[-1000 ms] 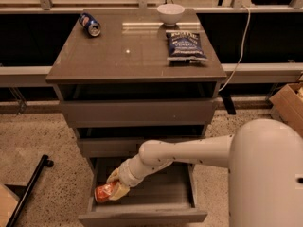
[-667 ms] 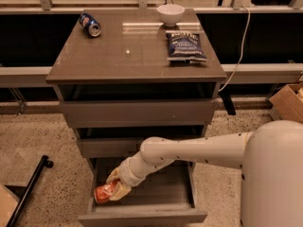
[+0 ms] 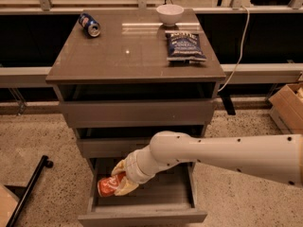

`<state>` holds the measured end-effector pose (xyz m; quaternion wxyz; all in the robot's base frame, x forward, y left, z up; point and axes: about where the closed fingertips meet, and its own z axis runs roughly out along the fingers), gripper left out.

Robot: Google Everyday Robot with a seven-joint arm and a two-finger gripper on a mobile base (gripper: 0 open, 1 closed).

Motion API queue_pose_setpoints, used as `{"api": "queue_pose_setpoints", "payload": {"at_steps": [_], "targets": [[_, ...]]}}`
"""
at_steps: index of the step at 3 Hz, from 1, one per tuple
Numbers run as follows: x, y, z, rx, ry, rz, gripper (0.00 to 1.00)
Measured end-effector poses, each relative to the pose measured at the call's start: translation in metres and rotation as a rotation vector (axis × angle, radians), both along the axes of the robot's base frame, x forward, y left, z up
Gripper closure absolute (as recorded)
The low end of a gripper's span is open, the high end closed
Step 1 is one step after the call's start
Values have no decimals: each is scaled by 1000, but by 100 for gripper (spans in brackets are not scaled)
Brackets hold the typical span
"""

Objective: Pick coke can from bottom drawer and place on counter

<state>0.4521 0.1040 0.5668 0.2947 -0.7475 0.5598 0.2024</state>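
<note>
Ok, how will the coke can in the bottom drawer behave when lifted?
Probably light: the coke can looks small. It is held tilted off the drawer floor, so may roll if released. The gripper jaws clamp it; thin walls could dent.

Dim; counter (image 3: pixel 128 63) glare; claw (image 3: pixel 116 180) in shadowed bottom drawer (image 3: pixel 161 196).

Tool (image 3: pixel 117 180) inside bottom drawer (image 3: pixel 163 195), open above
</note>
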Motion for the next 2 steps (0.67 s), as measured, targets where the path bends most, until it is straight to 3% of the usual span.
{"api": "queue_pose_setpoints", "payload": {"at_steps": [2], "targets": [[29, -39, 110, -88, -106, -58, 100]]}}
